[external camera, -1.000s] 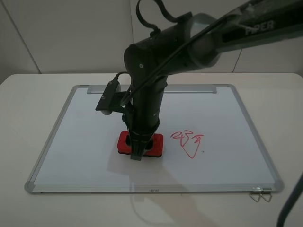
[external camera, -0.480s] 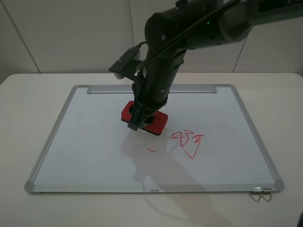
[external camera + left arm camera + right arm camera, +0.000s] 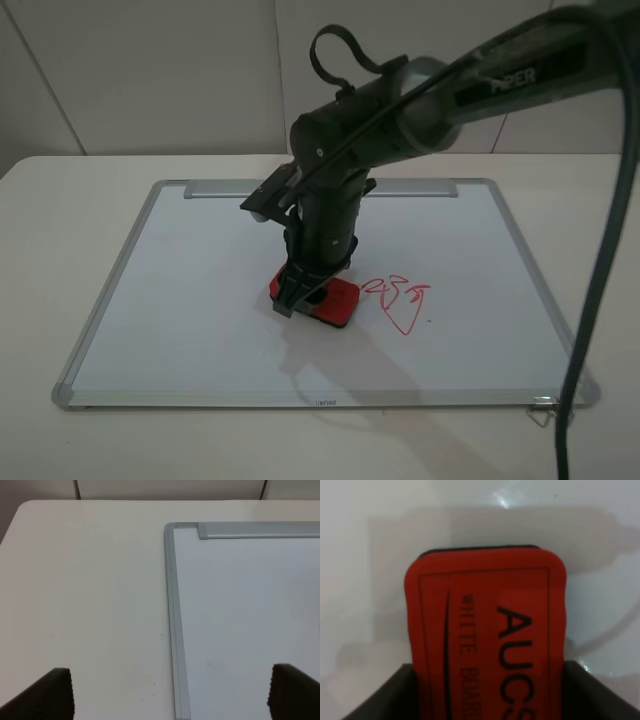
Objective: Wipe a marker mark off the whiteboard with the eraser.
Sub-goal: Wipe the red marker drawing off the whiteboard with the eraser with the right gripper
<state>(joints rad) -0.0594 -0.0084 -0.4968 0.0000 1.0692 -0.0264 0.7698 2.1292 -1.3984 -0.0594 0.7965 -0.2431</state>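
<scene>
Right gripper (image 3: 300,292): clenched on the small red rectangular block eraser (image 3: 336,299). From the right wrist camera I see its dark fingers (image 3: 385,700) pressed against both long sides of the block. The eraser (image 3: 485,605) has rounded corners, a matt red top printed with dark "AUCS" lettering and a thin outline, and a black base showing as a narrow edge at its far end.

The eraser sits on the large rectangular whiteboard with silver aluminium frame (image 3: 180,300), near the board's middle and turned at a slight angle to the frame. It lies just beside a red handwritten scribble with a downward-pointing V (image 3: 400,300). I cannot tell whether the two touch. The board surface under the block is hidden from me.

The board is glossy and lies flat on the pale, smooth desk (image 3: 60,200), with a flat metal bar (image 3: 320,188) along its far long edge.

Left gripper (image 3: 175,695): released, its two dark fingertips (image 3: 55,695) spread wide. It is held short of the board, tilted towards the frame where desk (image 3: 90,590) meets whiteboard (image 3: 240,605), near the bar (image 3: 260,529) end.
</scene>
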